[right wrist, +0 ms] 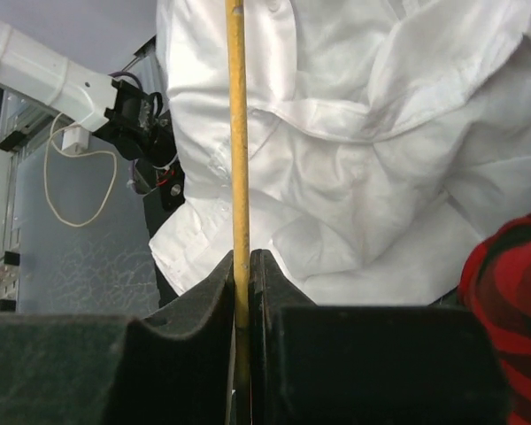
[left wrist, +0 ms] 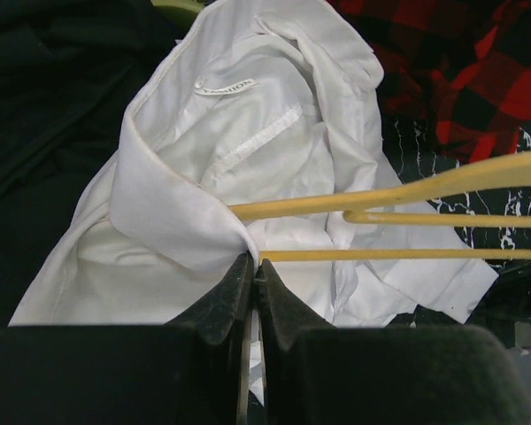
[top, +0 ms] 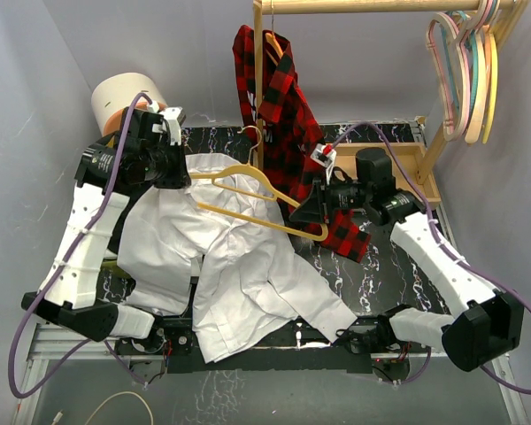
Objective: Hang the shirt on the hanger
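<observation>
Grey walls, black marbled bench [top: 336, 266]. Everything below is located off the hanger [top: 257, 220].

- Hanger: pale yellow. It runs slantwise over the middle of the bench, with its hook pointing to the far side.
- Shirt [top: 239, 266]: white, spread crumpled on the bench under the hanger. The bulk of it trails from the hanger toward the arm bases. In the left wrist view, the collar wraps over the hanger's left tip, and that shoulder arm runs in under the cloth.
- Left pincer [left wrist: 252, 261]: at the hanger's left end, clenched on the collar edge. White cloth shows between the fingers.
- Right pincer [right wrist: 242, 257]: at the hanger's right end, clenched on the sloping shoulder arm, which runs straight out from between the fingers across the shirt.
- Plaid shirt [top: 279, 106]: red and black, hangs just behind the hanger's hook. Its sleeve drops past the hanger's right end.
- Wooden rack [top: 380, 7]: behind the hanger, carrying the plaid shirt. Pastel hangers [top: 469, 71] are bunched at the rack's right end, well apart from the hanger.
</observation>
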Tool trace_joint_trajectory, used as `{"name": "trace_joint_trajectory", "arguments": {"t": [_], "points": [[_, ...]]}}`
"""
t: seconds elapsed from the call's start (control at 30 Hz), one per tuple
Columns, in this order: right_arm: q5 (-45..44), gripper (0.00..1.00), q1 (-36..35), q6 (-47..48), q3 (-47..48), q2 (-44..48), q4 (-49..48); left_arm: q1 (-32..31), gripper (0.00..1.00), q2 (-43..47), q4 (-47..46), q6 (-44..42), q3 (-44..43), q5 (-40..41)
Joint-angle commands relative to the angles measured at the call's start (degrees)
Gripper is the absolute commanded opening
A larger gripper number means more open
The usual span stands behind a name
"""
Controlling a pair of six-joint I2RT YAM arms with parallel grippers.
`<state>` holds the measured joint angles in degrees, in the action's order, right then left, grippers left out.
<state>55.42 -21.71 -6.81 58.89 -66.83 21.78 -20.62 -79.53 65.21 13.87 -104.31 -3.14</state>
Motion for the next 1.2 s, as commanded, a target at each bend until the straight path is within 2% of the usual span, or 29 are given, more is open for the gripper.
{"name": "trace_joint_trajectory", "arguments": {"t": [0.0,0.07,0.23,0.4,0.63,0.8,0.93,1.03,1.17], "points": [[6.71,0.08,-0.52,6.49,7.58,-5.35,2.44,-1.09,0.02,4.06,0.12,-6.11,-2.06,-6.77],[10.34,0.08,-0.72,9.42,10.27,-8.47,4.34,-1.09,0.02,4.08,0.11,-8.5,-2.88,-6.95],[10.31,0.08,-1.37,12.66,15.57,-13.98,5.47,-1.11,0.02,4.0,-1.14,-10.2,-4.73,-6.8],[14.47,0.08,-1.79,10.8,21.41,-19.6,3.67,-1.11,0.02,4.29,-3.08,-7.97,-3.73,-9.22],[18.63,0.08,-5.76,14.05,27.6,-24.38,12.91,-1.09,0.0,6.31,-6.07,-9.51,1.0,-5.03],[15.07,0.08,-6.23,14.89,23.29,-20.59,18.06,-1.09,0.0,7.13,-7.78,-13.55,4.52,-0.22],[9.82,0.08,-6.23,10.88,14.62,-12.95,15.05,-1.13,0.0,8.78,-9.12,-17.05,7.26,3.53],[9.35,0.08,-6.23,9.38,10.79,-8.18,13.59,-1.09,0.0,10.11,-10.06,-19.26,9.02,5.85],[12.76,0.08,-6.23,9.35,10.96,-6.57,12.92,-1.09,0.0,10.83,-10.32,-20.89,9.88,6.48]]}}
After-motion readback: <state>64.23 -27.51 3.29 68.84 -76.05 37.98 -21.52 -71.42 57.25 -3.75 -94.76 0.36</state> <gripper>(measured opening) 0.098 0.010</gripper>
